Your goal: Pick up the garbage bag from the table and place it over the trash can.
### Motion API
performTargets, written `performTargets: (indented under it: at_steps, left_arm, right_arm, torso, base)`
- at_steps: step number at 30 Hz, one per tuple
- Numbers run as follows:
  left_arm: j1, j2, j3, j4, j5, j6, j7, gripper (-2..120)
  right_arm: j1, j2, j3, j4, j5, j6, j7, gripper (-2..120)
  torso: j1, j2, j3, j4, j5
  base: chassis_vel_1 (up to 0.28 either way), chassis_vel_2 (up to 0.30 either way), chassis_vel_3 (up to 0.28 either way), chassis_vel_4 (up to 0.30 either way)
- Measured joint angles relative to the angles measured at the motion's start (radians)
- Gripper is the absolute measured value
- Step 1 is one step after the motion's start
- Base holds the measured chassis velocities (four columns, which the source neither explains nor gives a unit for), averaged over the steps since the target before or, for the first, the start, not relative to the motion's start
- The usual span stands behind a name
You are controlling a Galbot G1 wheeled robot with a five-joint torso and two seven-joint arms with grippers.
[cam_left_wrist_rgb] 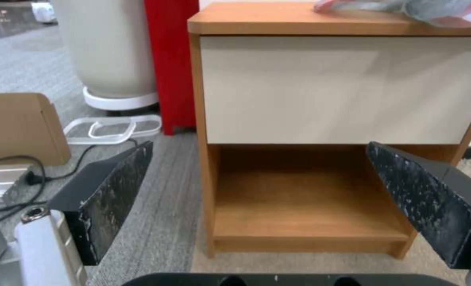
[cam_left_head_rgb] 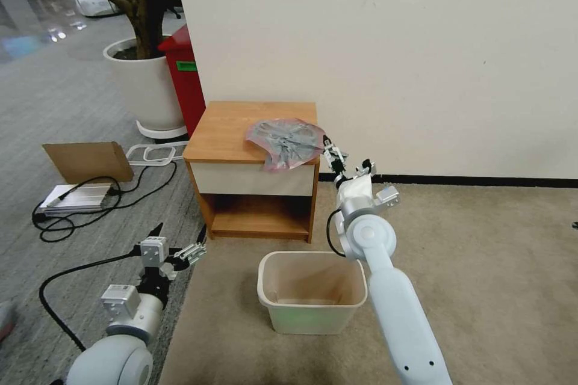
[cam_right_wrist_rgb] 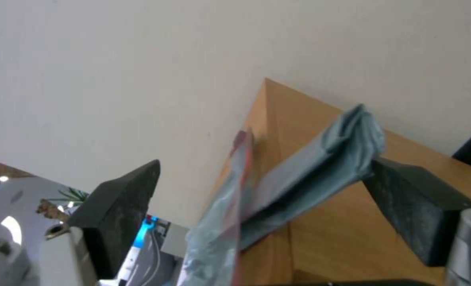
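The garbage bag (cam_left_head_rgb: 286, 141), grey crinkly plastic with a pinkish edge, lies on the right side of the table (cam_left_head_rgb: 235, 129) and droops over its front edge. My right gripper (cam_left_head_rgb: 346, 155) is at the table's right front corner, open. In the right wrist view the garbage bag (cam_right_wrist_rgb: 299, 174) runs between its spread fingers (cam_right_wrist_rgb: 119, 214), one pad touching a fold. The cream trash can (cam_left_head_rgb: 307, 316) stands on the floor in front of the table. My left gripper (cam_left_head_rgb: 177, 239) hangs low at the left, open, facing the table (cam_left_wrist_rgb: 341, 87).
A red bin (cam_left_head_rgb: 183, 84) and a white plant pot (cam_left_head_rgb: 144, 87) stand left of the table by the wall. Cardboard (cam_left_head_rgb: 87, 159), a metal bar and black cables (cam_left_head_rgb: 78, 204) lie on the grey floor. Beige carpet (cam_left_head_rgb: 481, 264) is open to the right.
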Motion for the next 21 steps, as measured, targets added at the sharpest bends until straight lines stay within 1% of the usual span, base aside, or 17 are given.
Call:
performTargets:
  at_steps: [9,11,12,15,16,17,18,19,20,21]
  left_arm:
    - [-0.003,0.005,0.001,0.007,0.000,-0.002,-0.002,100]
    - [-0.003,0.005,0.000,0.010,0.000,-0.004,-0.003,100]
    - [-0.003,0.005,0.000,0.010,0.000,-0.004,-0.003,100]
    - [-0.002,0.005,0.000,0.012,0.000,-0.007,-0.004,100]
    - [-0.002,0.005,0.000,0.013,0.000,-0.007,-0.004,100]
    - [-0.002,0.005,0.000,0.013,0.000,-0.007,-0.004,100]
    - [-0.003,0.005,0.000,0.014,0.000,-0.007,-0.004,100]
    - [-0.003,0.005,0.000,0.014,0.000,-0.007,-0.004,100]
    - [-0.003,0.005,0.001,0.015,0.000,-0.008,-0.004,100]
    - [-0.004,0.004,0.002,0.017,0.000,-0.009,-0.005,100]
  right_arm:
    - [0.021,0.026,0.019,-0.070,-0.016,0.009,-0.015,89]
    - [0.027,0.033,0.025,-0.085,-0.021,0.012,-0.023,81]
    - [0.027,0.033,0.025,-0.085,-0.021,0.012,-0.023,81]
    - [0.032,0.039,0.028,-0.096,-0.028,0.016,-0.032,67]
    - [0.033,0.039,0.029,-0.098,-0.030,0.017,-0.033,64]
    - [0.033,0.039,0.029,-0.098,-0.030,0.017,-0.033,64]
    - [0.035,0.041,0.031,-0.100,-0.032,0.019,-0.037,57]
    - [0.035,0.041,0.031,-0.100,-0.032,0.019,-0.037,57]
    - [0.037,0.041,0.031,-0.102,-0.033,0.022,-0.040,52]
    - [0.037,0.042,0.031,-0.105,-0.037,0.027,-0.049,39]
  torso:
    - [0.000,0.000,0.000,0.0000,0.0000]
    - [0.000,0.000,0.000,0.0000,0.0000]
    - [0.000,0.000,0.000,0.0000,0.0000]
    - [0.000,0.000,0.000,0.0000,0.0000]
    - [0.000,0.000,0.000,0.0000,0.0000]
    - [0.000,0.000,0.000,0.0000,0.0000]
    - [0.000,0.000,0.000,0.0000,0.0000]
    - [0.000,0.000,0.000,0.0000,0.0000]
    - [0.000,0.000,0.000,0.0000,0.0000]
    - [0.000,0.000,0.000,0.0000,0.0000]
  base:
    - [0.000,0.000,0.000,0.000]
    - [0.000,0.000,0.000,0.000]
    - [0.000,0.000,0.000,0.000]
    - [0.000,0.000,0.000,0.000]
    - [0.000,0.000,0.000,0.000]
    - [0.000,0.000,0.000,0.000]
    - [0.000,0.000,0.000,0.000]
    - [0.000,0.000,0.000,0.000]
    - [0.000,0.000,0.000,0.000]
    - [0.000,0.000,0.000,0.000]
